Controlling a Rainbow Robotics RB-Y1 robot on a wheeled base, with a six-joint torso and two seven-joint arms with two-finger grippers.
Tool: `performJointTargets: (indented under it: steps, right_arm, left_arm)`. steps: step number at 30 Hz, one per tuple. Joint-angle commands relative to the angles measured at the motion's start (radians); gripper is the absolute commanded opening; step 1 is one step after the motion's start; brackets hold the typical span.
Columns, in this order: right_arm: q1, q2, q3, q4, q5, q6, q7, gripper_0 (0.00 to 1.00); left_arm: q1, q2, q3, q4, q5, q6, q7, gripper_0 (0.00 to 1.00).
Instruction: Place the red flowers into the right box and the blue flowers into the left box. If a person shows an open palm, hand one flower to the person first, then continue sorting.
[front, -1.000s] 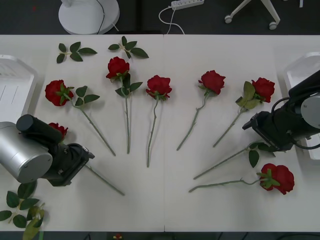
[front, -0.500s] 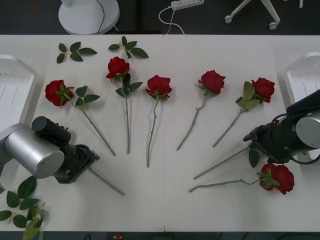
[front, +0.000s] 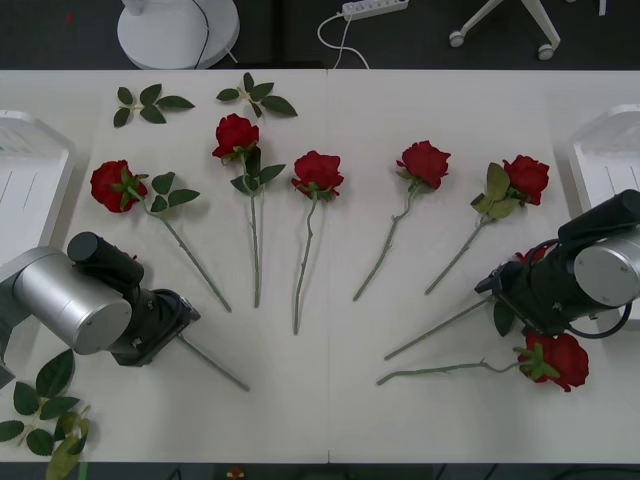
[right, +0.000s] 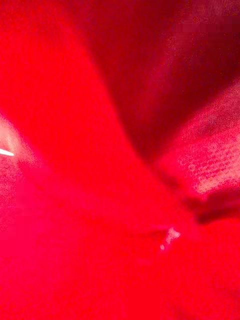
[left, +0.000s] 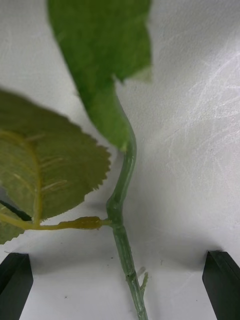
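L gripper (left: 120, 282): low over the table at front-left, fingers (left: 15, 280) black, spread wide to both corners of the L wrist view, holding nothing.
L target: rose stem (left: 122, 200) lies between the open fingers, running straight away from the wrist cam, leaf (left: 45, 170) branching to one side. In front view the same stem (front: 210, 362) pokes out from under the L arm twd centre-front; its bloom is hidden under the arm.
Key relation: stem's long axis crosses the finger gap at right angles, so closing shd pinch it. Judgement: L looks abt to grasp.
R gripper (front: 500, 285): at front-right, over the rose whose stem (front: 440, 328) runs twd table centre; a bit of its bloom (front: 530, 255) peeks past the arm. R wrist view shows red petals (right: 100, 150) right up against the cam. Fingers hidden — can't tell if open or closed, or if it has hold.
Other red flowers: five in a fan across mid-table, e.g. (front: 318, 172); one more bloom (front: 556, 358) just beside R arm, front-right.
Right box (front: 605, 150): far-right edge, close to R arm.
Left box (front: 25, 170): far-left edge, near L arm; wrong box for red.
Nearer arm: R is closer to the right box, so L's rose has the longer carry across.
Loose leaf sprigs (front: 150, 102): back-left, not for sorting.
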Motion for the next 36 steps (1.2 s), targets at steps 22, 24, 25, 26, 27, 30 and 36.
performJointTargets:
  steps: [22,24,25,26,27,30,36]
  right_arm:
    - [0.014,0.097,0.007,0.074,0.038,-0.101,0.051,0.00]
    - [0.008,0.097,0.007,0.074,0.026,-0.104,0.046,0.00]
    - [0.003,0.099,0.006,0.074,0.023,-0.104,0.042,0.00]
    - [0.000,0.099,0.006,0.074,0.020,-0.104,0.040,0.00]
    - [-0.006,0.102,0.001,0.074,0.017,-0.103,0.036,0.00]
    - [-0.023,0.105,-0.024,0.069,0.004,-0.086,0.026,0.00]
    - [-0.078,0.109,-0.145,0.066,-0.143,0.051,0.019,0.00]
  left_arm:
    - [-0.026,-0.026,-0.076,0.056,-0.037,-0.066,-0.058,0.00]
    - [-0.024,-0.024,-0.076,0.056,-0.037,-0.066,-0.061,0.00]
    - [-0.024,-0.020,-0.076,0.055,-0.035,-0.066,-0.063,0.00]
    - [-0.024,-0.017,-0.076,0.053,-0.035,-0.066,-0.064,0.00]
    - [-0.023,-0.006,-0.076,0.044,-0.033,-0.066,-0.064,0.00]
    - [-0.007,0.049,-0.076,-0.010,-0.032,-0.066,-0.069,0.00]
    - [0.037,0.193,-0.041,-0.163,-0.029,-0.075,-0.090,0.00]
